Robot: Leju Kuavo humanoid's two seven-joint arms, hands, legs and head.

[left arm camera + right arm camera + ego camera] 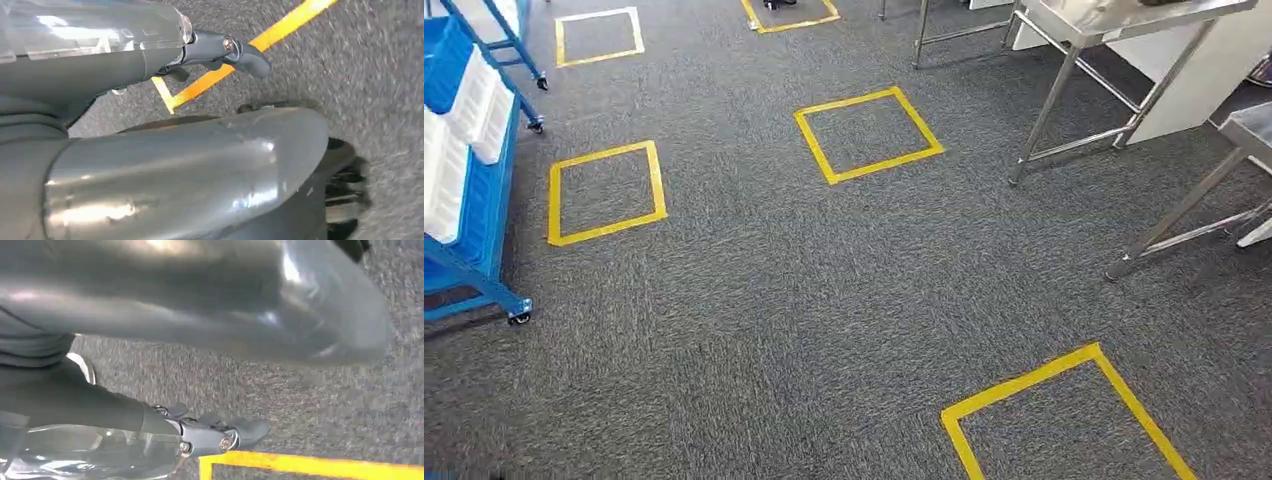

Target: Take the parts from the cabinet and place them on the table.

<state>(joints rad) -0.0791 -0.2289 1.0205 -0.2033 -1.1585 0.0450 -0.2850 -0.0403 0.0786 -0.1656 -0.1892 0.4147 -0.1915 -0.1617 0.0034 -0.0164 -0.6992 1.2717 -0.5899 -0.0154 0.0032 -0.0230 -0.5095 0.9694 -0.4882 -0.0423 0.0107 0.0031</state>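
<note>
1. Your left hand (220, 52) hangs over the grey carpet; its dark fingers (250, 57) point outward, lie close together and hold nothing. They are open, not closed.
2. Your right hand (210, 435) also hangs above the carpet, its dark fingers (247, 430) stretched out side by side and touching nothing.
3. Beneath each hand runs a strip of yellow floor tape (320, 465).
4. From the head view, the grey carpet floor (754, 330) carries yellow tape squares (869, 135).
5. The blue wheeled cabinet with white part bins (469, 170) stands at your left edge.
6. The steel-legged table (1104, 60) stands at upper right, well apart from the cabinet.
</note>
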